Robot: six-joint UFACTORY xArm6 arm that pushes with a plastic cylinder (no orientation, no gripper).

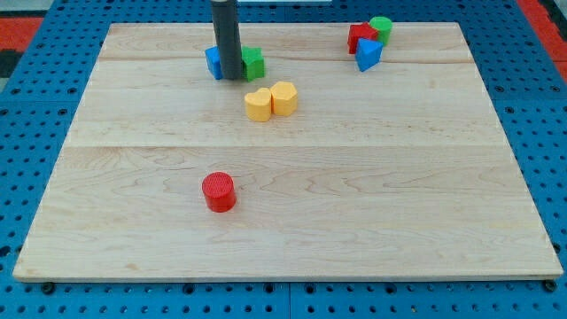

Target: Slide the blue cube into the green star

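Pale wooden surface on a blue perforated base, carrying 8 small blocks. The dark rod descends from the view's top; my tip rests between the blue cube on its left and the green star on its right, hiding whether the 2 touch. No jaws exist on this rig, so nothing is grasped. Just below lie 2 yellow blocks: a yellow heart touching a rounded yellow block. At upper right, a red block, green cylinder and blue triangular block cluster together. A red cylinder stands alone, lower left of centre
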